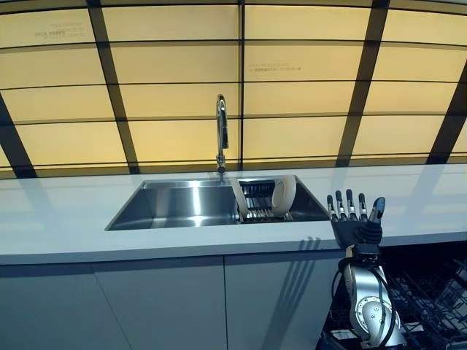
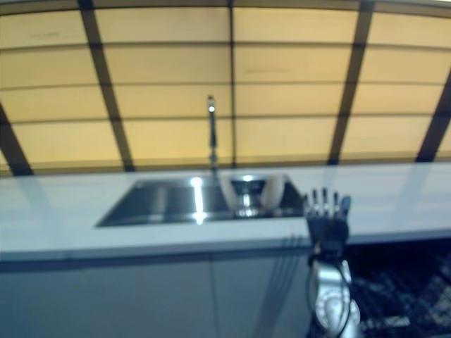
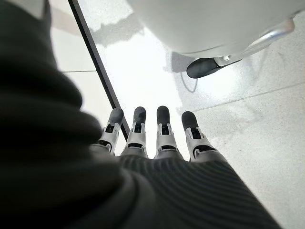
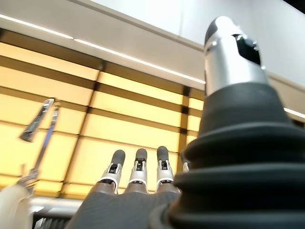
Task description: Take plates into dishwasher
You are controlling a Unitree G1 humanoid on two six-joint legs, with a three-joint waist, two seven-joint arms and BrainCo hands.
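Left eye view: the right hand (image 1: 357, 219) is raised at the pale counter (image 1: 66, 219) edge, fingers straight, empty. The round white plate (image 1: 284, 194) stands in the dark sink rack (image 1: 257, 198) at the hand's ten o'clock. Best reach in slowly and pinch the rim.

Hands: both empty, fingers straight.
Right hand (image 1: 356, 219): raised upright at about 4 o'clock in the head views, fingertips (image 4: 138, 155) pointing to 12, thumb apart. Left hand (image 3: 157, 143): seen only by its own wrist camera, fingers extended side by side.
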